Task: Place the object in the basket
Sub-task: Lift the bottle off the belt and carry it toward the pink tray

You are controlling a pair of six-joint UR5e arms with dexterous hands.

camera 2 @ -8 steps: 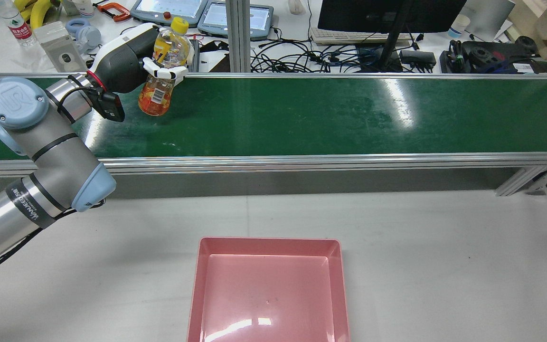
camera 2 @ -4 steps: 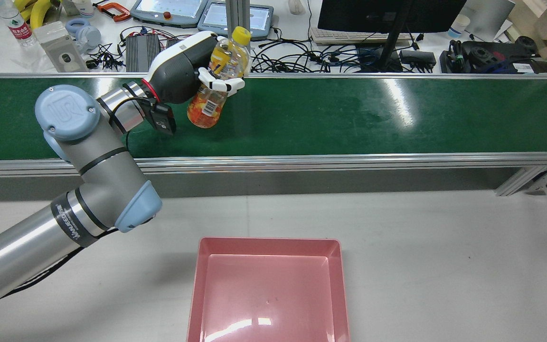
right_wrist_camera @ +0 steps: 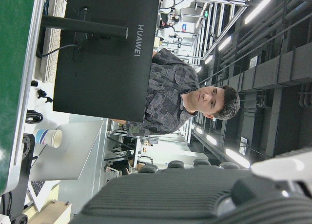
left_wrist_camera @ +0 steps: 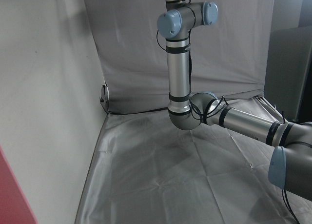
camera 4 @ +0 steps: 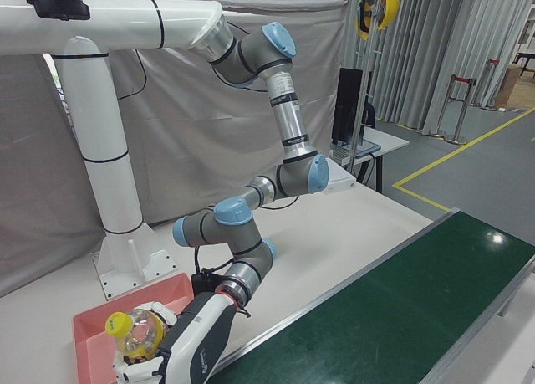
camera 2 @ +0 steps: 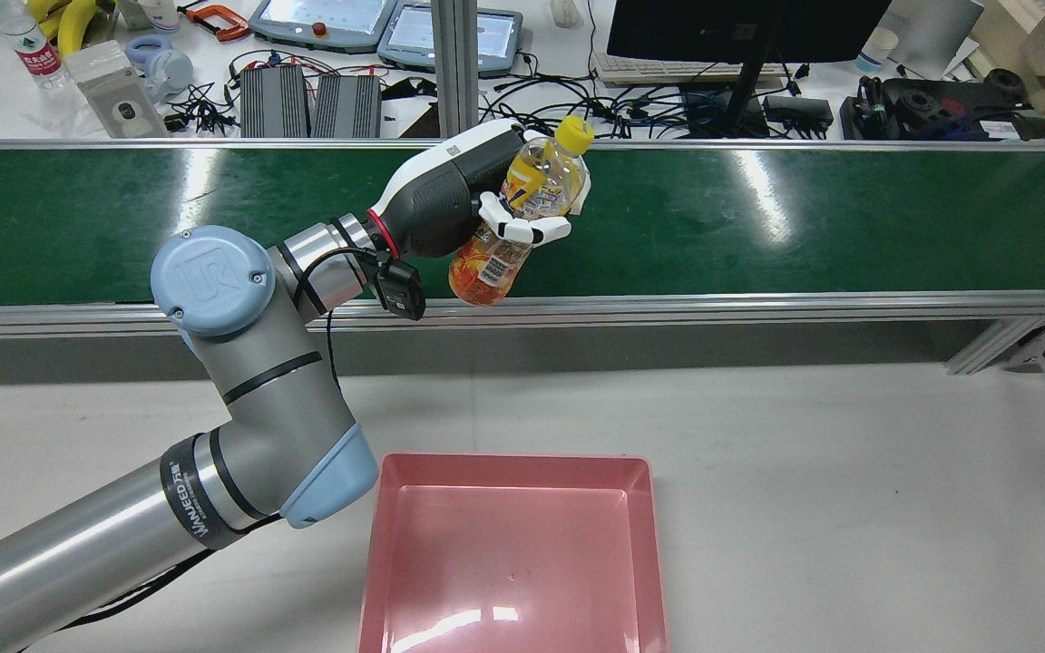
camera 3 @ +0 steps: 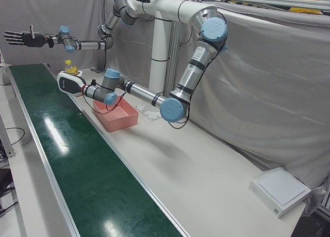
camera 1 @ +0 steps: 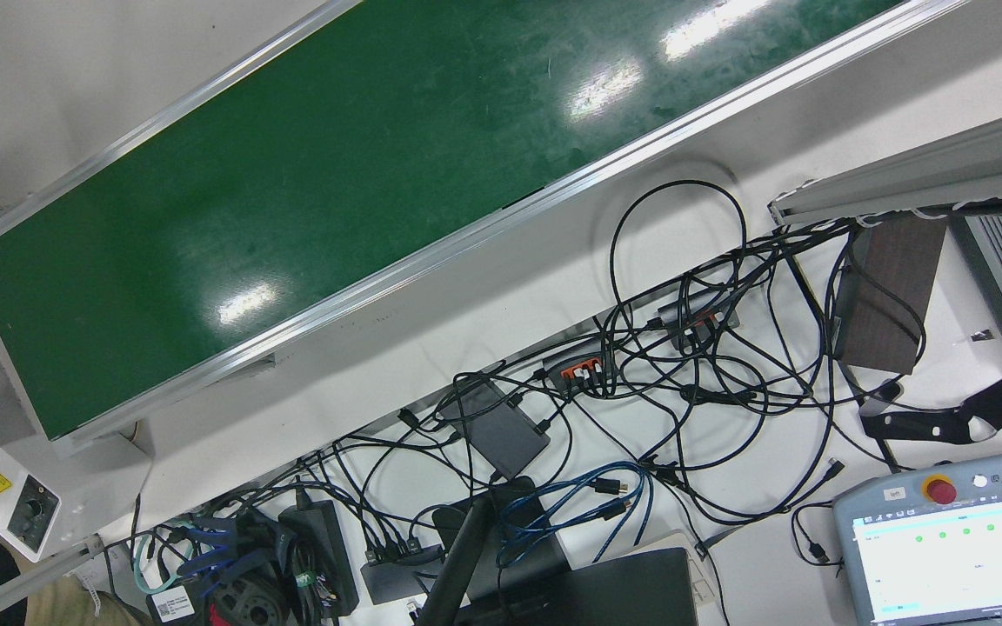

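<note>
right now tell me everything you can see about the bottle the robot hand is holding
The bottle is clear plastic with a yellow cap, a yellow label round its upper part and orange drink filling the lower part, with a barcode patch on its side. It is capped and tilted, cap up and away from the arm. The left robot hand wraps its white fingers round the middle, holding it in the air above the near edge of the green conveyor belt.
</note>
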